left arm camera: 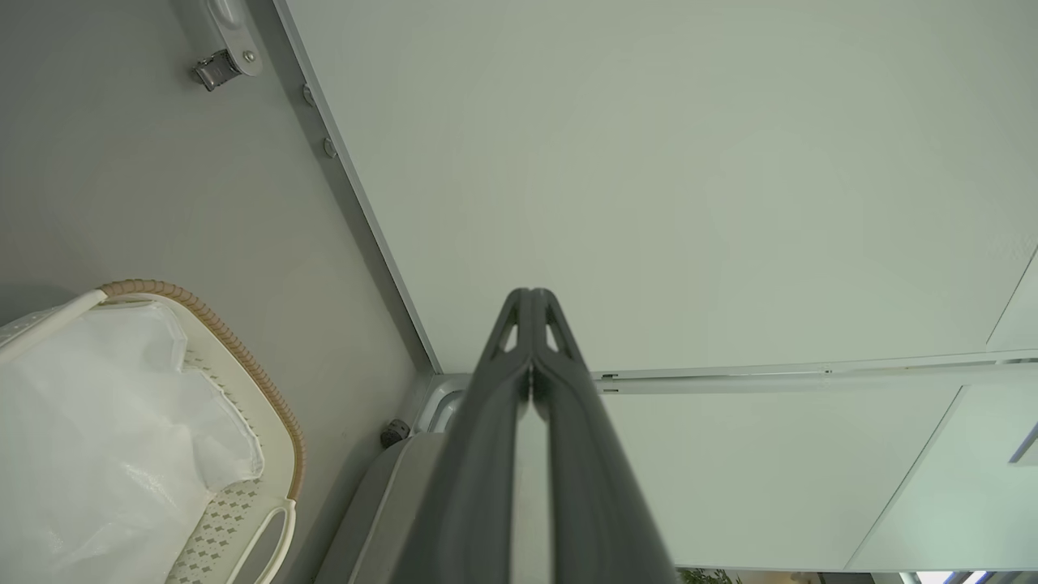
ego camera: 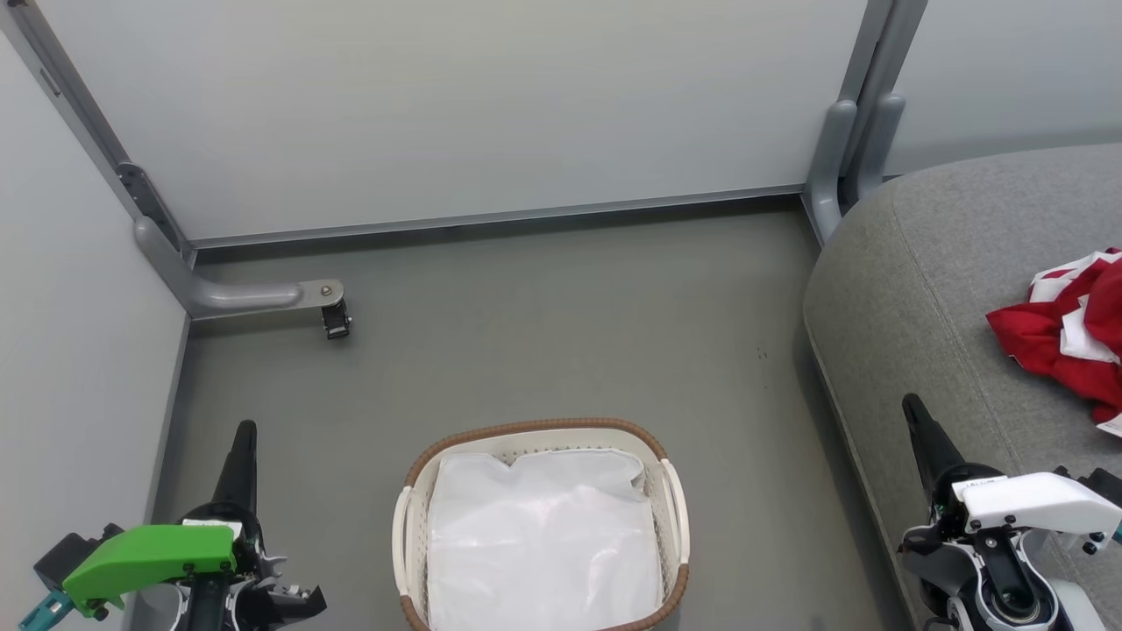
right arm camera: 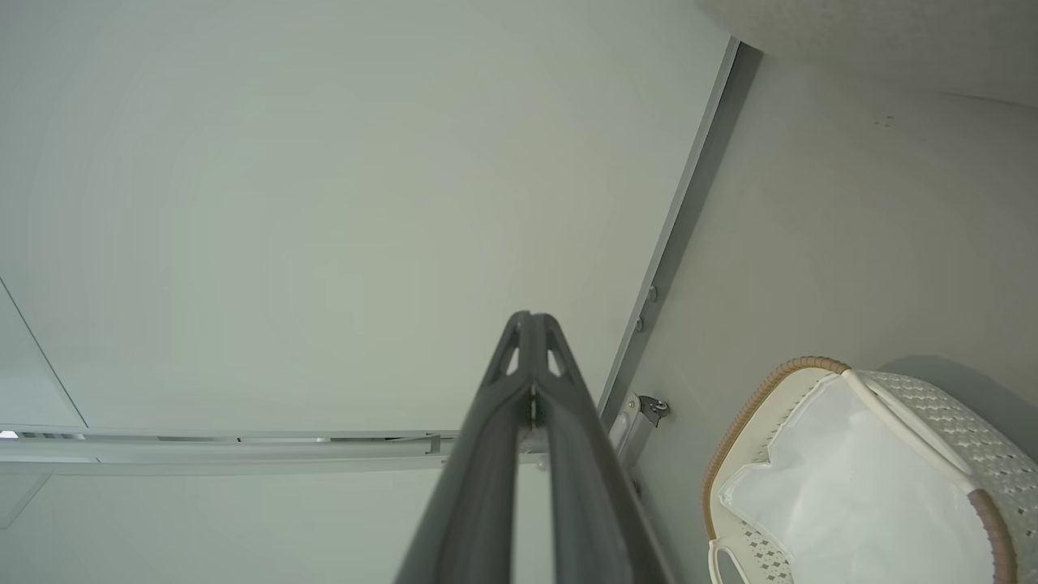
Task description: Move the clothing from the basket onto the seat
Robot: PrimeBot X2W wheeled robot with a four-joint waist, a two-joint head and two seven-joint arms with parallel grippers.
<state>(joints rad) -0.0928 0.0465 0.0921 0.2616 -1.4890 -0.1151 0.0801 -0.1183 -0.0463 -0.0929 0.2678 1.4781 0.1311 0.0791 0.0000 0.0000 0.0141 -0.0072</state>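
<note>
The red and white clothing [ego camera: 1071, 337] lies crumpled on the grey seat [ego camera: 929, 289] at the right edge of the head view. On the floor at bottom centre stands the white basket [ego camera: 671, 499] with its brown rim, holding a white sheet liner [ego camera: 543, 543]. The basket [left arm camera: 243, 519] also sits at the lower left of the left wrist view, and the basket [right arm camera: 985, 470] at the lower right of the right wrist view. My left gripper [ego camera: 245, 427] [left arm camera: 531, 294] is shut and holds nothing, left of the basket. My right gripper [ego camera: 912, 400] [right arm camera: 529, 316] is shut and holds nothing, over the seat's left edge.
Pale partition panels [ego camera: 456, 105] close off the back and left. A grey panel foot with a caster [ego camera: 336, 317] juts onto the floor at the left. Another grey post [ego camera: 833, 166] stands by the seat's back corner. Grey floor [ego camera: 561, 324] lies between basket and panels.
</note>
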